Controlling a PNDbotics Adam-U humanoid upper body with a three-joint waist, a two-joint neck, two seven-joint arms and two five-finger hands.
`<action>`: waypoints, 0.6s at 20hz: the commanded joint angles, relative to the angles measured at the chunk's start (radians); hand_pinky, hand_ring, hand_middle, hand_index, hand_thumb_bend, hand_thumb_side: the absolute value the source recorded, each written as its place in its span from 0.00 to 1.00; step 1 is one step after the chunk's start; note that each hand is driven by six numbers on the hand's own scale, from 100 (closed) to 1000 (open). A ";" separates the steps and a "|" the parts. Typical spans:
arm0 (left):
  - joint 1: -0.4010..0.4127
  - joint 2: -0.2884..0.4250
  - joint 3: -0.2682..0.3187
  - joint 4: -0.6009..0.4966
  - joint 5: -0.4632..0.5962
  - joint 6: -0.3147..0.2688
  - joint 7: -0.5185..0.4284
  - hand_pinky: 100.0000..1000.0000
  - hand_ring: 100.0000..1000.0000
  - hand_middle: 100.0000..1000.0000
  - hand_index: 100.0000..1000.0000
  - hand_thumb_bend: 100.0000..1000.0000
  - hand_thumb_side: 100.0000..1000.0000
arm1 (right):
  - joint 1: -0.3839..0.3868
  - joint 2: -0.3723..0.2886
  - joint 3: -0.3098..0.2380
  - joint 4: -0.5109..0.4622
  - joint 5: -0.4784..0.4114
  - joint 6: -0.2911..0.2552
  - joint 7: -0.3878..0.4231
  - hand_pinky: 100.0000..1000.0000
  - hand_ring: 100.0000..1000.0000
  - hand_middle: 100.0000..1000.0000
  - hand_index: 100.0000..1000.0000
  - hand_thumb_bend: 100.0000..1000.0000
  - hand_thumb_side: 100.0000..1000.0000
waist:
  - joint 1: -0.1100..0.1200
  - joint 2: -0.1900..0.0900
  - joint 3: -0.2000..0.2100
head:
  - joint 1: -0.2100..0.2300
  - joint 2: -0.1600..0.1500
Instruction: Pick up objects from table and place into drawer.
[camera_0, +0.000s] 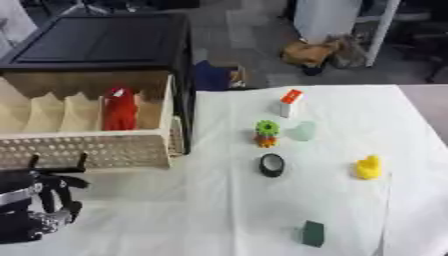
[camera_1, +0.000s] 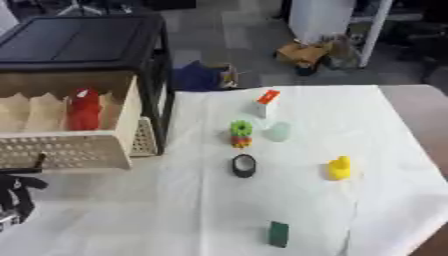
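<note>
Left hand (camera_0: 39, 202) sits at the near left with curled fingers holding nothing, and farther off on the white table (camera_0: 350, 210) lie a green block (camera_0: 312, 233), black ring (camera_0: 272, 165), yellow duck (camera_0: 368, 167), and a red thing (camera_0: 119, 109) in the open drawer (camera_0: 87, 150).
</note>
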 joint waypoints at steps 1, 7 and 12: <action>-0.022 0.016 0.009 0.019 -0.025 -0.009 0.013 0.46 0.72 0.72 0.98 0.00 1.00 | -0.012 -0.017 -0.014 -0.017 0.004 0.001 -0.003 0.51 0.57 0.62 0.85 0.00 1.00 | 0.000 -0.013 -0.002 | 0.002 -0.014; -0.032 0.002 0.014 0.071 -0.045 -0.025 0.043 0.45 0.74 0.74 0.98 0.00 1.00 | -0.011 -0.015 -0.017 -0.017 0.005 0.001 -0.005 0.51 0.57 0.62 0.85 0.00 1.00 | 0.001 -0.011 -0.006 | 0.004 -0.017; -0.042 -0.012 0.014 0.082 -0.024 -0.035 0.056 0.41 0.73 0.72 0.98 0.00 1.00 | -0.009 -0.012 -0.018 -0.017 0.008 0.003 -0.009 0.51 0.57 0.62 0.85 0.00 1.00 | 0.000 -0.011 -0.009 | 0.006 -0.020</action>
